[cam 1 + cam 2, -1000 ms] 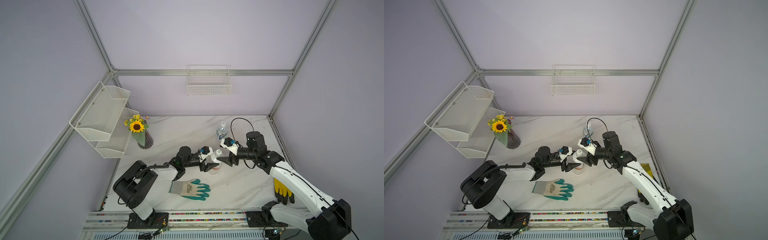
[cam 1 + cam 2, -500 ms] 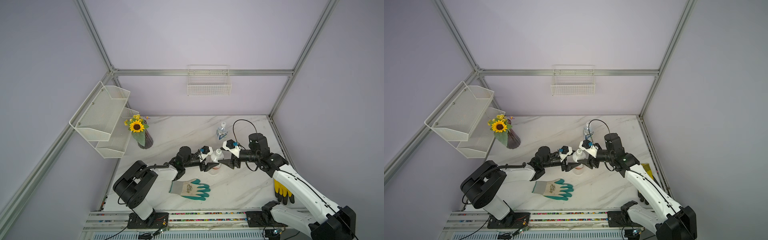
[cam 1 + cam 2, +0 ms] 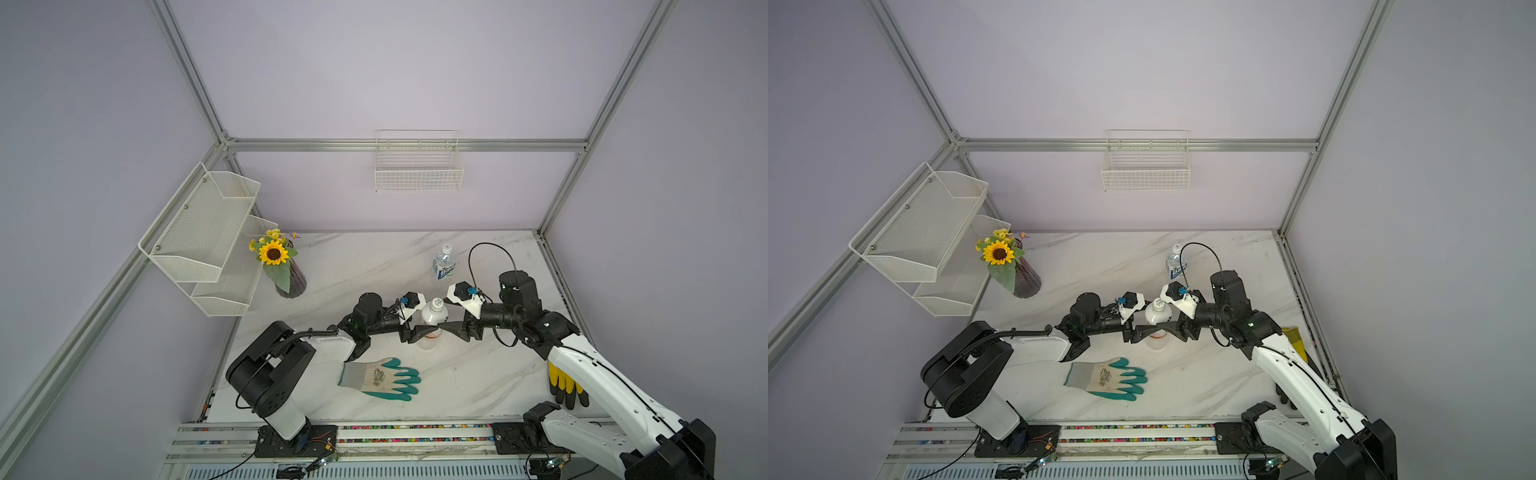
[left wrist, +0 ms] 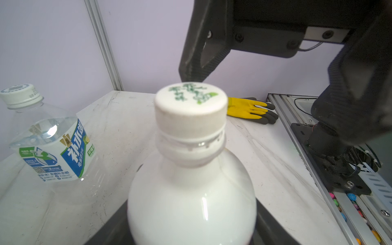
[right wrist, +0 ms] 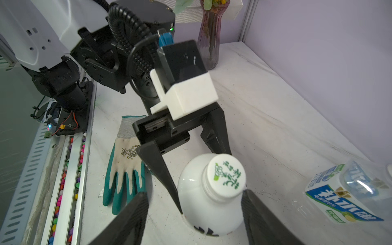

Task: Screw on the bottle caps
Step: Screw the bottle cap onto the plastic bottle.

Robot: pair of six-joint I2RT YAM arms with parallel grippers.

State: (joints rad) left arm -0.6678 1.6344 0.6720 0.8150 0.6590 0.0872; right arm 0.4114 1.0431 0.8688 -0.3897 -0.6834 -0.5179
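The white bottle point(image 3: 432, 326) stands upright mid-table, and its white cap point(image 4: 191, 104) with green print sits on the neck. My left gripper point(image 3: 428, 331) is part open around the white bottle's body from the left. My right gripper point(image 5: 193, 195) is open. Its fingers point(image 5: 261, 216) stand wide just right of the white bottle, at about the height of its cap point(image 5: 226, 176); whether one touches it I cannot tell. The clear bottle point(image 3: 444, 267) with a blue-and-white label stands farther back, a white cap point(image 4: 20, 94) on it.
A green-and-white glove point(image 3: 382, 379) lies in front of the left arm. A yellow-and-black glove point(image 3: 565, 384) lies under the right arm by the table's right edge. The dark vase with a sunflower point(image 3: 291, 278) stands back left under a mesh shelf point(image 3: 208, 232).
My right gripper has shifted slightly to the right beside the white bottle, staying open. The left gripper and both bottles have not moved.
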